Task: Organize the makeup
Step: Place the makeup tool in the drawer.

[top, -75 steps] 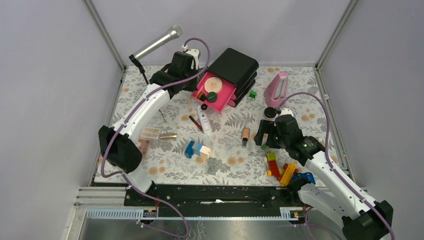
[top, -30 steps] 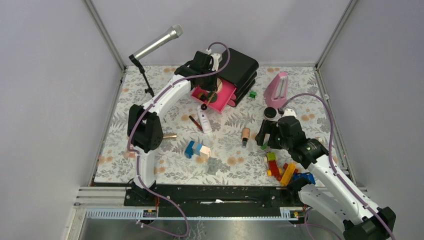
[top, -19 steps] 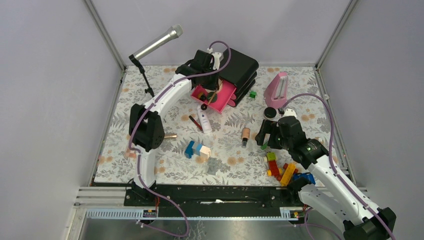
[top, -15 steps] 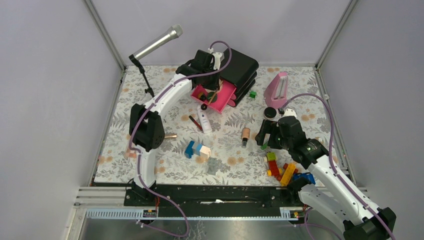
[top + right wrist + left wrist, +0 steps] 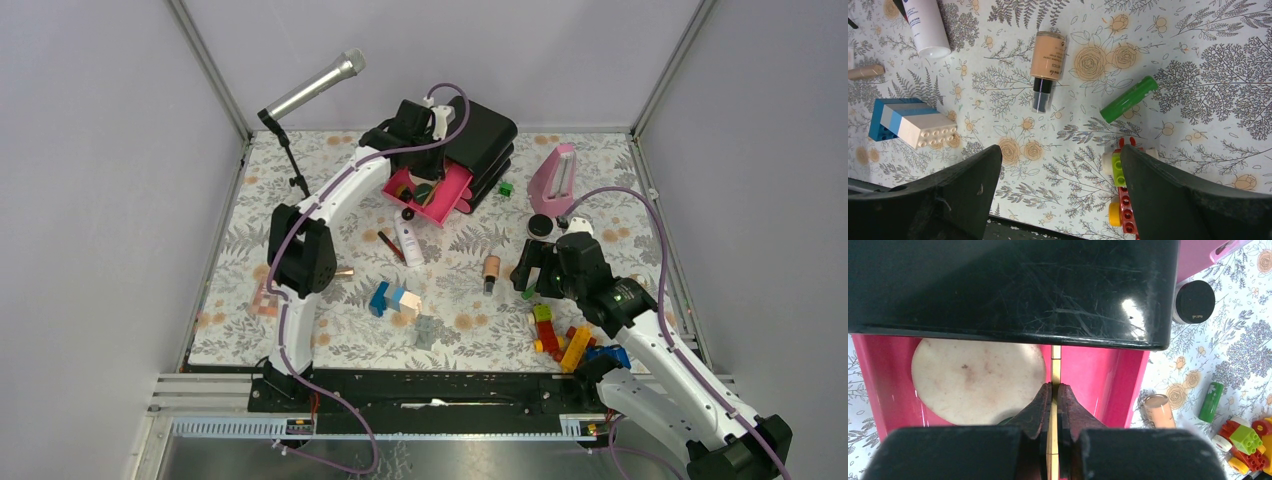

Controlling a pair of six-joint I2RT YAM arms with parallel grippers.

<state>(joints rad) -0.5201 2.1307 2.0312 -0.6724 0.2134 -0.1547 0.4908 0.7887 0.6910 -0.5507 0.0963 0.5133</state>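
Observation:
My left gripper point(image 5: 418, 165) is shut on a thin pale yellow stick point(image 5: 1055, 352) and holds it over the pink drawer point(image 5: 452, 200) of the black organizer point(image 5: 478, 135). A round beige pad point(image 5: 978, 377) lies in the drawer. On the mat lie the white tube point(image 5: 408, 240), thin red pencil point(image 5: 391, 245), peach bottle with black cap point(image 5: 491, 270), round black compact point(image 5: 541, 226) and rose-gold lipstick point(image 5: 340, 271). My right gripper point(image 5: 528, 275) is open and empty, hovering just right of the peach bottle point(image 5: 1047, 62). A brownish piece point(image 5: 265, 300) is partly hidden by the left arm.
The pink metronome point(image 5: 553, 178) stands at the back right. Bright bricks point(image 5: 560, 340) lie at the mat's middle point(image 5: 395, 300) and by the right arm. A green cylinder point(image 5: 1129, 99) lies near the right fingers. A microphone on a stand point(image 5: 310, 90) is at the back left.
My left arm has swung right from beside the organizer to over the pink drawer, carrying the stick, and edged a little further in. The right arm has barely moved.

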